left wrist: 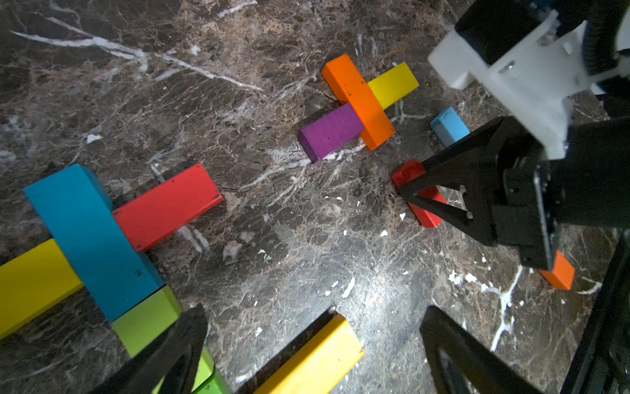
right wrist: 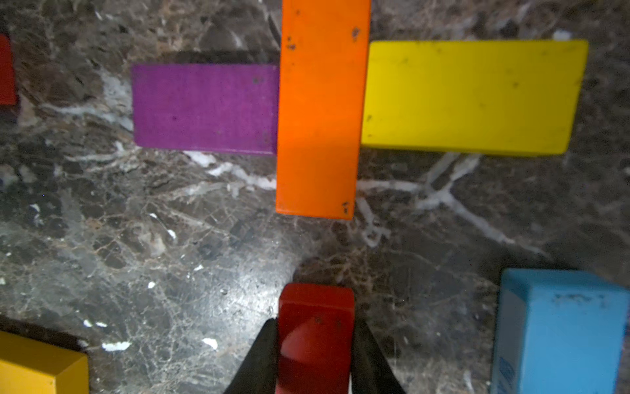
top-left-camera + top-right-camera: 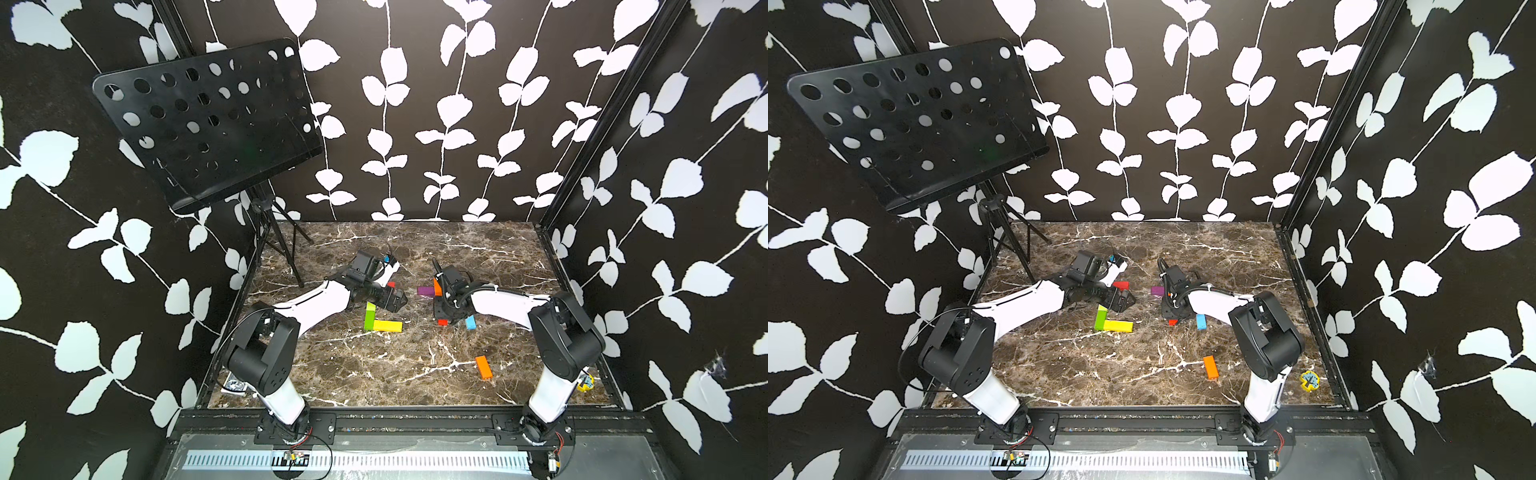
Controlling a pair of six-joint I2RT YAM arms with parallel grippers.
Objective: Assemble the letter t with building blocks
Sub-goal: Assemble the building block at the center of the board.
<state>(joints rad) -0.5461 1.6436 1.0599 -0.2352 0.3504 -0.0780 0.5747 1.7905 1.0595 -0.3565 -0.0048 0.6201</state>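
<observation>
A: How many building blocks [image 1: 317, 354] lay out?
B: Twelve: three yellow, two red, two blue, two orange, two green, one purple.
A: Where, from the purple block [image 3: 426, 291]?
B: One orange block [image 3: 484, 368] well nearer. The right gripper [image 2: 315, 324], just nearer, clenched one red block [image 2: 315, 307]. Left, one letter t [image 1: 92, 238] under the released left gripper [image 1: 313, 312].

I count twelve small rectangular painted wooden blocks on the one brown marble-patterned bench [image 3: 374, 374]. There are three yellow blocks [image 1: 34, 283], [image 1: 317, 354], [image 1: 393, 83], two orange blocks [image 1: 358, 99], [image 1: 559, 273] and two red blocks [image 1: 167, 204], [image 1: 407, 172]. There are also two blue blocks [image 1: 92, 238], [image 1: 450, 126], two green blocks [image 1: 146, 317] and one purple block [image 1: 332, 131]. My left end effector [image 1: 313, 310] and my right end effector [image 2: 315, 324] make two. There is one black perforated metal music stand [image 3: 208, 120].
</observation>
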